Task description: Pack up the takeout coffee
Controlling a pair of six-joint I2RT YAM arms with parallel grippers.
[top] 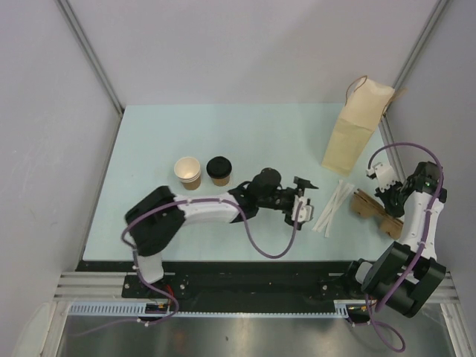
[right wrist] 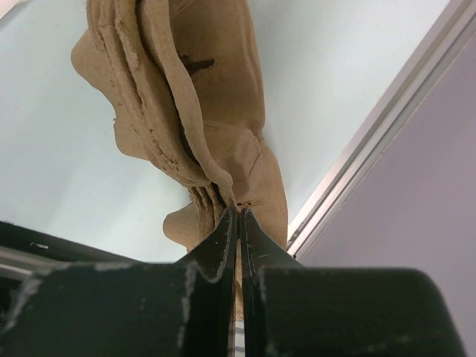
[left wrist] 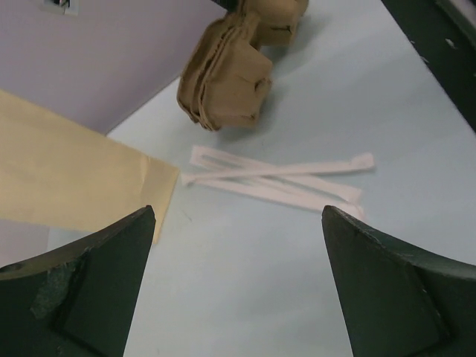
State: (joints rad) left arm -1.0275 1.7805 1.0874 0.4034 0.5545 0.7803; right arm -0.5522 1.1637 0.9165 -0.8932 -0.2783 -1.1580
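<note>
My left gripper (top: 303, 198) wide, empty, facing right; lidded cup (top: 219, 170) and open cup (top: 188, 172) stand leftward behind it, nearer this arm. My right gripper (right wrist: 238, 214) pinched on pulp tray (right wrist: 201, 111).

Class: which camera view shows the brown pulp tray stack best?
The right wrist view: the pulp tray stack shows its moulded shape and layered edges, though cropped at the top. The left wrist view shows it smaller and blurred, pinched by the right gripper. The top external view shows it small, beside the right arm.
</note>
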